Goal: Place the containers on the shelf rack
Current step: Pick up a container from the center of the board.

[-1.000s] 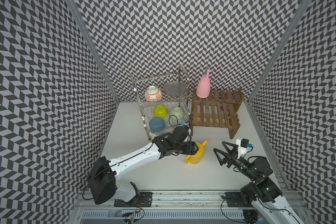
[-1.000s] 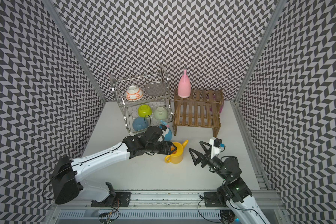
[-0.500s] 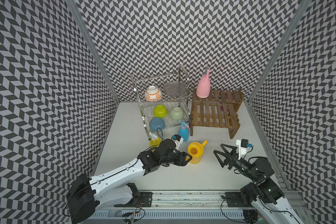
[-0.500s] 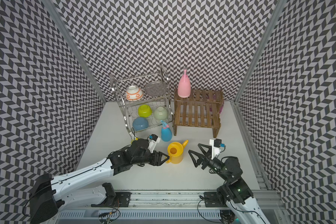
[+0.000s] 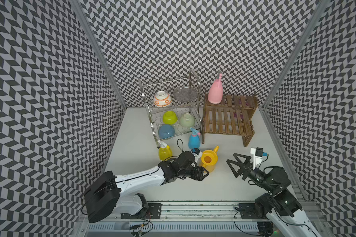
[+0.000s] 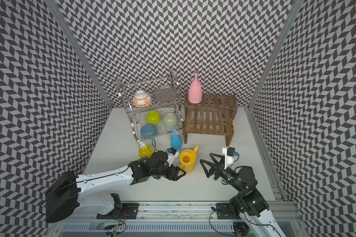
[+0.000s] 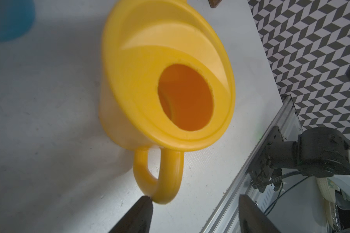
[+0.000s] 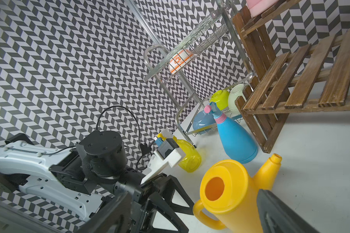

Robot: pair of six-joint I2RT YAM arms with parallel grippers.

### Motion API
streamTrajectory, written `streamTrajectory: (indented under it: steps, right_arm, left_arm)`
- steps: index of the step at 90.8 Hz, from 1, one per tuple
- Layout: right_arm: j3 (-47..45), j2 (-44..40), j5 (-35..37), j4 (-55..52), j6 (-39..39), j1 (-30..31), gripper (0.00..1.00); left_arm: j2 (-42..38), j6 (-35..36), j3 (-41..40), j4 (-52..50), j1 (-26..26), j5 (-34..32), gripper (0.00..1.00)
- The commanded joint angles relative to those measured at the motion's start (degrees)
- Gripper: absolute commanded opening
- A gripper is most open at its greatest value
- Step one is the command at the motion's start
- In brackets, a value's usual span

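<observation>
We line up our left end effector (image 7: 194,198) on the yellow watering can (image 5: 209,163).
Its jaws stand partly open and empty, with the can's handle (image 7: 164,181) just at one fingertip (image 7: 147,201) and not yet between both. The can stands upright on the tabletop (image 5: 193,190), in front of the shelf rack (image 5: 227,121), where only the pink bottle (image 5: 215,94) sits. We judge it best to slide forward until the handle is centred, then close firmly so the can cannot swing. Our right end effector (image 5: 232,164) hangs wide open, holding nothing.
</observation>
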Motion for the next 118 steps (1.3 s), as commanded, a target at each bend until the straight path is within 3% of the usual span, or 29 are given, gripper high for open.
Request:
streamTrajectory:
  steps: [1,15,25,46,56,64,71,83,104,118]
  right_arm:
    - [2.75,-0.79,1.68,-0.74,-0.61,-0.22,1.0]
    - [4.55,-0.02,7.0,-4.84,-0.14,-0.24,1.0]
    - [5.68,1.17,7.79,-6.25,0.27,-0.31,1.0]
    - [6.39,2.95,3.56,-6.3,0.82,-0.27,0.99]
    - [5.12,5.01,-2.15,-3.64,0.71,-0.28,0.93]
    - [4.68,9.02,-6.66,-2.71,0.74,-0.07,0.83]
    - [5.89,13.05,-7.56,-5.59,-0.63,0.68,0.77]
    - [7.0,18.69,-1.77,-9.08,-1.03,7.06,0.7]
    - [9.37,29.0,19.07,-11.07,5.95,25.33,0.69]
    - [12.7,37.38,30.83,-12.87,13.3,31.63,0.71]
  left_arm:
    - [2.11,0.18,3.61,6.31,-2.94,2.7,0.7]
    - [6.69,0.92,7.21,10.51,-6.84,3.45,0.7]
    - [6.09,2.93,7.86,9.17,-8.32,0.2,0.7]
    - [-12.75,10.57,-0.18,8.24,-8.3,-17.05,0.73]
    - [-22.89,14.11,-2.69,7.12,-7.58,-23.43,0.86]
    - [-28.22,14.05,-4.18,7.84,-5.64,-24.69,0.95]
    - [-30.42,12.17,-4.04,7.6,-3.23,-23.69,0.96]
    - [-30.59,8.49,-1.46,3.76,0.49,-24.05,0.96]
    - [-31.15,8.99,1.4,2.82,2.18,-25.23,0.96]
    - [-31.33,8.85,1.51,2.51,2.27,-25.09,0.96]
